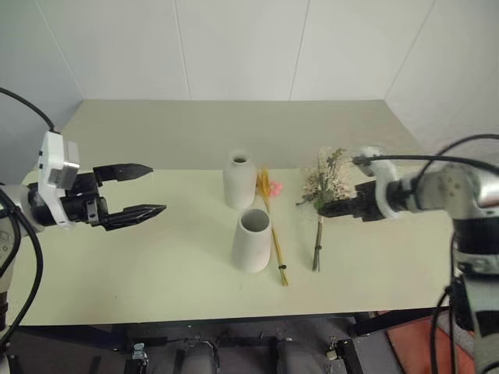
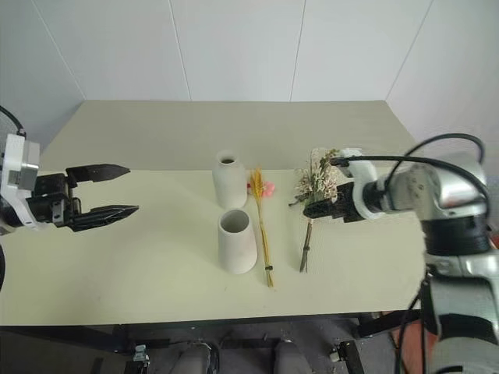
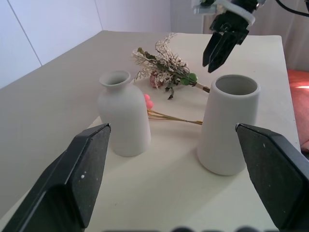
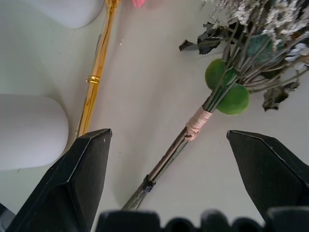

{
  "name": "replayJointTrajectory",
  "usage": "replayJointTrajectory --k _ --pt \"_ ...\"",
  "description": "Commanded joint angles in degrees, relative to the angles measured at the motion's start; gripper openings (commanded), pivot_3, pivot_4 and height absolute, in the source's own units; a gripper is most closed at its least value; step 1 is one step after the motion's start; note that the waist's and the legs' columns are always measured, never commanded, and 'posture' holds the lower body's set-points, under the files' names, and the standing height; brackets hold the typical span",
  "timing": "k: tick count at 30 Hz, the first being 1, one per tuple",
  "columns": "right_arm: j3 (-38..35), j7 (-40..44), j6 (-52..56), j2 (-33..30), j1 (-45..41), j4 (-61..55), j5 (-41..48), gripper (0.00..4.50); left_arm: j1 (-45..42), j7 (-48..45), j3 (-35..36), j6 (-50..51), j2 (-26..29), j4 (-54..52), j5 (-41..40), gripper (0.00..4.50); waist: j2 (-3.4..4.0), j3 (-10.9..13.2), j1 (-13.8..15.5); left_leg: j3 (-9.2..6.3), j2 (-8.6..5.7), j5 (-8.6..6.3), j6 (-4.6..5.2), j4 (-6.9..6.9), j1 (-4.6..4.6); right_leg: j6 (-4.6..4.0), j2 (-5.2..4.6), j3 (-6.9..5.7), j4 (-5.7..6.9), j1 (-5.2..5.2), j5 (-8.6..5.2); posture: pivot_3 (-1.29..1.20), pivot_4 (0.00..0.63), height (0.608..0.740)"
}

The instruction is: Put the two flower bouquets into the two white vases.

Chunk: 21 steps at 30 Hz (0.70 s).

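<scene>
Both bouquets lie flat on the counter (image 1: pixel 156 265): the wheat bunch (image 1: pixel 274 234) just beside the bottle vase (image 1: pixel 239 180) and the wide vase (image 1: pixel 253 240), the bushy bunch (image 1: pixel 323 187) farther right. The right pincer (image 3: pixel 219 48) hovers spread above its stem (not touching); the left pincer (image 1: pixel 144 191) is spread, well apart.

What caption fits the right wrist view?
Open right gripper poised over the bushy bouquet lying beside the wheat bunch.
</scene>
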Motion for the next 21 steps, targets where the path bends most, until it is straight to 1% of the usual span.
replayJointTrajectory --k 1,6,7,9,11,17,19,20,21 --pt "-0.72 -4.73 0.67 2.64 -2.88 7.31 -4.32 4.5 -1.32 -0.78 0.57 -1.05 0.19 -0.54 -1.12 4.49 0.0 0.0 0.26 0.0 -0.01 0.0 0.0 0.0 -0.02 0.0 0.0 0.0 0.0 -0.01 0.0 0.0 0.15 0.74" --pt "0.05 -7.87 -1.13 8.81 -5.62 16.7 -9.88 4.5 -2.4 -1.01 -0.75 -1.39 -0.06 -0.47 -0.72 4.49 0.0 0.0 0.21 0.0 -0.01 0.0 0.0 0.0 -0.03 0.0 0.0 -0.01 0.02 -0.03 0.01 0.0 0.15 0.74" --pt "0.37 -8.28 -2.87 9.73 -5.81 17.9 -10.99 4.32 -2.67 -0.8 -1.02 -1.35 -0.18 -0.56 -0.67 4.5 0.01 0.0 0.16 0.0 -0.01 0.0 0.0 0.0 -0.02 0.0 0.0 -0.01 0.03 -0.03 0.01 0.0 0.15 0.74" --pt "0.41 -8.45 -5.53 11.21 -6.75 19.95 -12.5 3.87 -3.07 -0.5 -1.44 -1.34 -0.4 -0.78 -0.57 4.5 -0.01 -0.01 0.02 -0.01 0.0 0.0 0.0 0.0 0.0 0.0 0.01 -0.02 0.03 0.0 0.01 0.0 0.15 0.74" --pt "-0.23 -8.56 -7.56 11.88 -7.61 20.64 -13.62 3.27 -3.17 -0.19 -1.61 -1.23 -0.56 -1.13 -0.51 4.5 -0.02 -0.02 -0.23 -0.01 0.0 0.0 0.0 0.0 0.02 0.01 0.01 -0.01 0.02 0.02 0.01 0.0 0.15 0.74" --pt "-1.51 -8.31 -9.06 11.6 -7.93 20.47 -15.43 1.02 -3.26 0.58 -2.08 -0.84 -0.74 -1.87 -0.65 4.5 -0.02 -0.02 -0.97 -0.03 0.01 0.0 0.0 -0.02 -0.02 0.01 0.02 -0.01 0.02 -0.01 0.01 0.0 0.15 0.74" --pt "-2.02 -7.79 -8.09 11.24 -7.35 19.16 -15.23 0.41 -3.39 0.74 -2.31 -0.78 -0.77 -1.93 -0.66 4.5 -0.02 -0.02 -1.04 -0.03 0.0 0.0 0.0 -0.02 -0.01 0.01 0.02 -0.01 0.02 -0.01 0.01 0.0 0.15 0.74" --pt "-2.4 -7.77 -7.69 11.17 -7.1 18.55 -15.19 0.2 -3.44 0.8 -2.39 -0.74 -0.78 -1.94 -0.68 4.5 -0.02 -0.02 -1.06 -0.03 0.0 0.0 0.0 -0.02 0.0 0.01 0.02 -0.01 0.03 -0.01 0.01 0.0 0.15 0.74" --pt "-2.7 -7.83 -7.68 11.04 -6.68 17.43 -15.21 0.2 -3.53 0.83 -2.49 -0.72 -0.78 -1.92 -0.7 4.5 -0.02 -0.02 -1.07 -0.03 0.01 0.0 0.0 -0.02 0.0 0.01 0.02 -0.02 0.04 -0.01 0.01 0.0 0.15 0.74"
